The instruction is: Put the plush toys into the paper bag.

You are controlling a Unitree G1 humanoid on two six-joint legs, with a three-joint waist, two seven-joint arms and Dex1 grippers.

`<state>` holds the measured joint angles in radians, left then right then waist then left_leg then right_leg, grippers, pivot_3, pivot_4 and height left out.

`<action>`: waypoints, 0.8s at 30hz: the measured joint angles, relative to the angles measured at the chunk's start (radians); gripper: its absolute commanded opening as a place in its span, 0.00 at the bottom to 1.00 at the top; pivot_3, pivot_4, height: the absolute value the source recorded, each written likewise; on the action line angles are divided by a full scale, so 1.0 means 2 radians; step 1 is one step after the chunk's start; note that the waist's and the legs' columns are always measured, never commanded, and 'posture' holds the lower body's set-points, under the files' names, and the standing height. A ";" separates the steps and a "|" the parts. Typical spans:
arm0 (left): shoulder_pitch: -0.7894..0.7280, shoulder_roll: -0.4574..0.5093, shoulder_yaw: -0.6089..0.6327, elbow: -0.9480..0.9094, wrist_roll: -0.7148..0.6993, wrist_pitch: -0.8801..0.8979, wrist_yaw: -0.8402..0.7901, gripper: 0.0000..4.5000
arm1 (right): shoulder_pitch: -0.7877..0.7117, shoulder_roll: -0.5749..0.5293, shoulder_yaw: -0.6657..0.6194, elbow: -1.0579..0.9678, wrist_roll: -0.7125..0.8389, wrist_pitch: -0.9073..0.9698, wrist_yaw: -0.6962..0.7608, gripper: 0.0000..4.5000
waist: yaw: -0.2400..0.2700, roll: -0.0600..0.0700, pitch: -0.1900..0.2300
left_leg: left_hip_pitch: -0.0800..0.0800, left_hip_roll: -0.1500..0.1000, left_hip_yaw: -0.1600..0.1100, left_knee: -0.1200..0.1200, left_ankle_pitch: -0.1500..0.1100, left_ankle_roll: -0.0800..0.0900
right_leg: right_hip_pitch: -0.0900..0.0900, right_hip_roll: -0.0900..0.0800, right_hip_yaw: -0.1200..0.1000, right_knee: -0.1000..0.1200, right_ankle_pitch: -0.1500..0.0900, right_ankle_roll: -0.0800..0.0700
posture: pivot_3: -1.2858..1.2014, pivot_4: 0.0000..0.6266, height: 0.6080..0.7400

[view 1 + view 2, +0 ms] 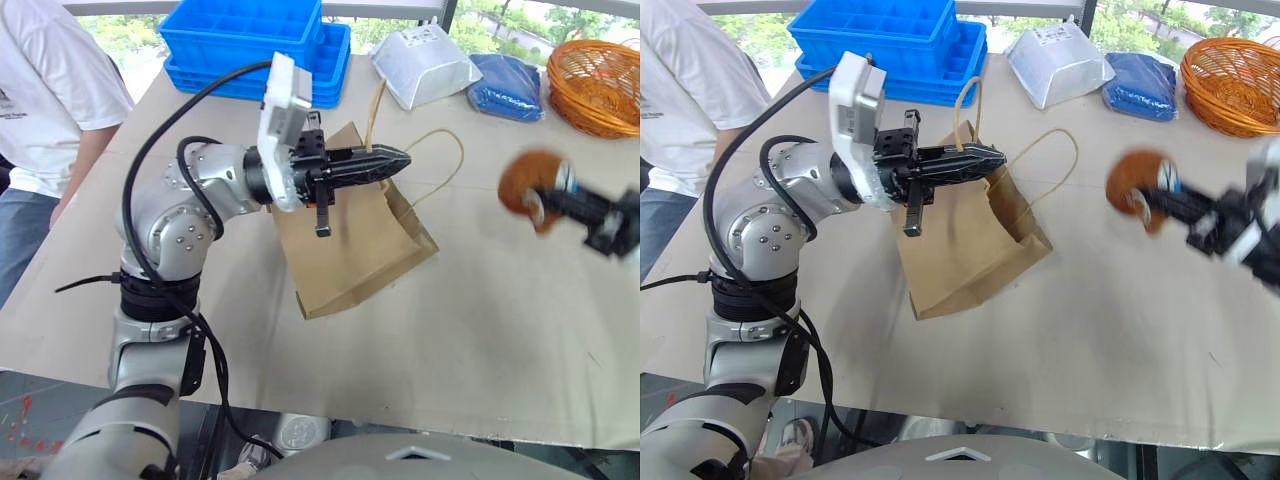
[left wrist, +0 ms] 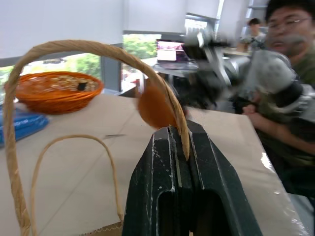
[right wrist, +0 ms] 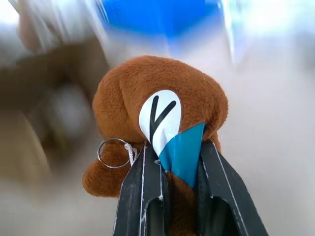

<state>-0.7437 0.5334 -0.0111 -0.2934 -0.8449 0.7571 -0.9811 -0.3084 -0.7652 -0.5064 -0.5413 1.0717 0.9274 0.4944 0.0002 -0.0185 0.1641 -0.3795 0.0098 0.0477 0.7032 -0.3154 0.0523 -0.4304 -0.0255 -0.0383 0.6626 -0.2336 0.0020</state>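
The brown paper bag [image 1: 350,245] lies tilted on the table with its mouth towards the back right. My left gripper [image 1: 400,159] is level above it, shut on one tan cord handle [image 2: 64,45], which is pinched between its fingers [image 2: 162,167] and lifted. The other handle [image 1: 447,165] arches up loose from the bag's mouth. A brown plush toy [image 3: 162,98] with a blue-white mark and a metal ring is held in my right gripper [image 3: 174,147], which is shut on it. The toy [image 1: 522,183] hangs in the air to the right of the bag, apart from it.
Stacked blue crates [image 1: 250,40] stand at the back, with a silver-white foil pouch [image 1: 425,65], a blue packet [image 1: 508,85] and an orange wicker basket [image 1: 595,85] to their right. A person in a white shirt [image 1: 50,90] stands at the table's left edge. Another person [image 2: 290,73] sits beyond the right side.
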 measured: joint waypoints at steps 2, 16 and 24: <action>-0.007 -0.003 0.000 0.000 -0.002 0.000 -0.005 0.00 | -0.043 0.023 0.070 -0.003 -0.021 -0.001 -0.025 0.03 | 0.000 0.000 0.000 | 0.000 0.000 0.000 0.000 0.000 0.000 | 0.000 0.000 0.000 0.000 0.000 0.000 | 0.52 0.24 1.00; -0.012 -0.002 0.002 0.003 -0.002 0.001 0.005 0.00 | -0.148 -0.002 0.419 0.044 -0.248 -0.122 0.199 0.27 | 0.005 0.000 0.000 | -0.003 -0.001 -0.002 0.000 -0.001 0.002 | -0.001 -0.001 0.000 -0.001 0.000 0.000 | 0.52 0.24 1.00; 0.012 0.009 0.001 -0.011 -0.001 0.000 0.004 0.00 | -0.176 0.032 0.408 0.062 -0.295 -0.216 0.250 0.94 | 0.006 0.000 0.000 | -0.002 -0.001 -0.002 0.000 -0.001 0.002 | -0.001 -0.001 0.000 0.000 0.000 0.000 | 0.52 0.24 1.00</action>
<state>-0.7206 0.5508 -0.0089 -0.3162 -0.8460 0.7570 -0.9729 -0.6594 -0.7013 0.3092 -0.4170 0.4819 0.4955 0.9938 0.0131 -0.0186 0.1641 -0.3840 0.0076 0.0438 0.7038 -0.3171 0.0554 -0.4323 -0.0284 -0.0388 0.6618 -0.2335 0.0022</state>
